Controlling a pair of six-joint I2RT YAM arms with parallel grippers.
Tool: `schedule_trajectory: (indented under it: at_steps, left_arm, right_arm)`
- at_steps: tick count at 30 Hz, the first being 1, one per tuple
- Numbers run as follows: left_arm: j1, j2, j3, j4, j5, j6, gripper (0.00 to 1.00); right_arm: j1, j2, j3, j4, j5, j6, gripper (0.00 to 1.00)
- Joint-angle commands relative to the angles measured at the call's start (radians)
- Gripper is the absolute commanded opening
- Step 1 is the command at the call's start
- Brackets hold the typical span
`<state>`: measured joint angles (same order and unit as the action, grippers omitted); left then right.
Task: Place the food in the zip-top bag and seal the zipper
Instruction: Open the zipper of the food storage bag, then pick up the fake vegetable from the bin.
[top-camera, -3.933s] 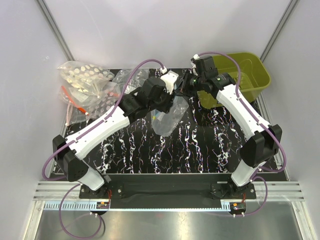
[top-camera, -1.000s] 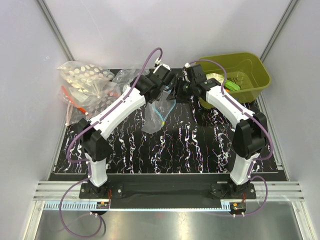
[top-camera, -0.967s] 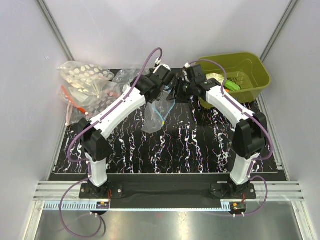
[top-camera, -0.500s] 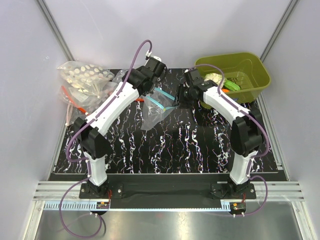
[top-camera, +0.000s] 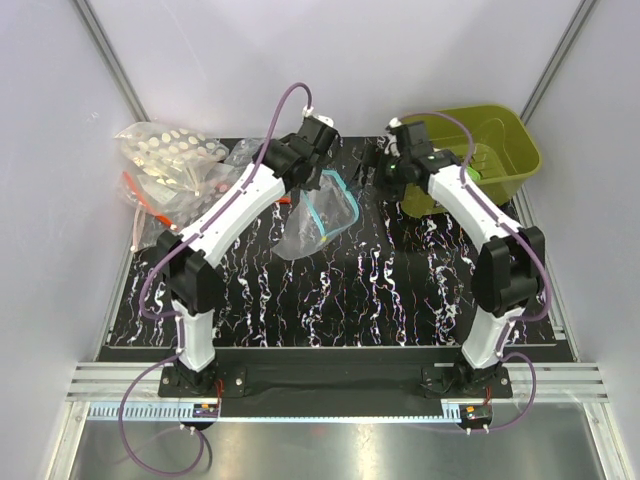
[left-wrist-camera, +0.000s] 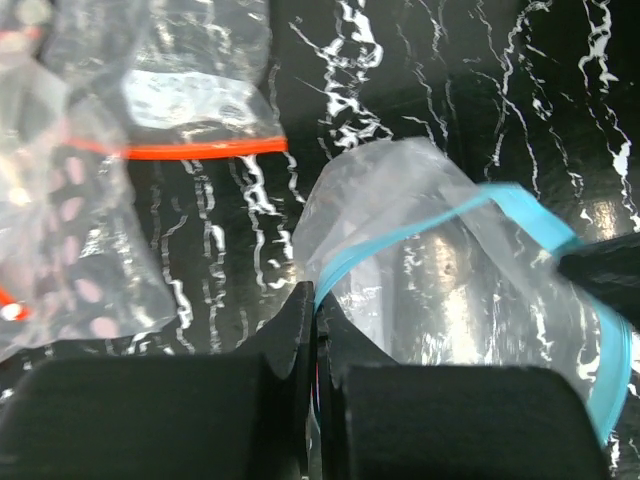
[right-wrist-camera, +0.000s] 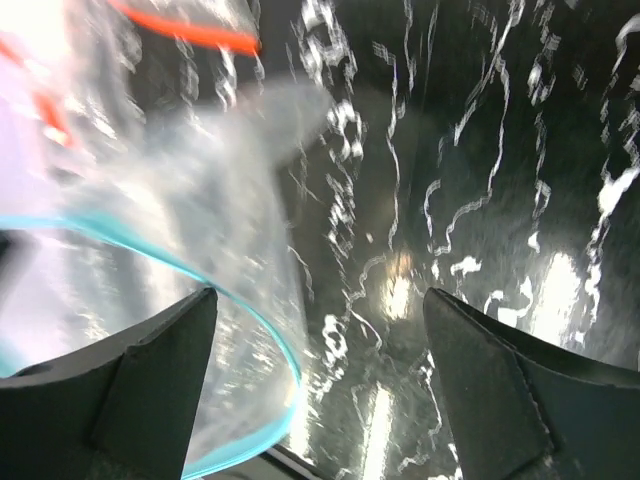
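Left fingers (left-wrist-camera: 285, 335) pinched tight on the teal zipper (left-wrist-camera: 400, 236) — bag (top-camera: 305, 228) hangs from them, mouth gaping, over the surface (top-camera: 380, 290). Right fingers (right-wrist-camera: 160, 370) spread wide, holding nothing — just beside the bag's mouth.

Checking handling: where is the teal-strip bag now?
Top view: the zip-top bag is mid-table, its mouth pinched in the jaws of the left gripper.

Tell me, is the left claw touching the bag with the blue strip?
Touching. The left wrist view shows the left gripper pinched shut on the zipper of the zip-top bag.
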<state>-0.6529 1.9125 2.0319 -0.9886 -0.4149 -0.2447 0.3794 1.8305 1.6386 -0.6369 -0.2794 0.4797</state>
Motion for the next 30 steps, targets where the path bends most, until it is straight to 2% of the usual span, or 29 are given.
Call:
schedule_trajectory:
  at_steps: [1, 4, 7, 10, 12, 18, 24, 30]
  left_arm:
    - [0.002, 0.052, 0.01, 0.042, 0.054, -0.033, 0.0]
    - [0.001, 0.066, 0.01, 0.054, 0.054, -0.031, 0.0]
    - [0.002, 0.076, 0.017, 0.064, 0.077, -0.027, 0.0]
    - [0.001, 0.068, 0.005, 0.09, 0.103, -0.021, 0.0]
    - [0.002, 0.054, -0.005, 0.106, 0.116, -0.016, 0.0]
    - [0.001, 0.04, -0.018, 0.113, 0.172, -0.015, 0.0]
    - [0.002, 0.023, -0.041, 0.107, 0.182, 0.016, 0.0]
    - [0.001, -0.017, -0.116, 0.129, 0.203, 0.008, 0.0]
  right_arm:
    - [-0.083, -0.068, 0.037, 0.066, -0.158, 0.049, 0.91]
    - [-0.155, -0.1, 0.01, 0.121, -0.21, 0.071, 0.91]
    - [-0.229, -0.097, 0.042, 0.088, -0.172, 0.056, 0.91]
    - [-0.296, -0.06, 0.121, 0.019, -0.081, 0.05, 0.94]
    - [-0.33, -0.033, 0.176, -0.01, 0.032, 0.059, 1.0]
    - [-0.347, 0.114, 0.33, -0.066, 0.336, 0.069, 1.0]
    - [-0.373, 0.344, 0.567, -0.171, 0.356, 0.086, 1.0]
    - [-0.409, 0.458, 0.616, -0.133, 0.385, 0.074, 1.0]
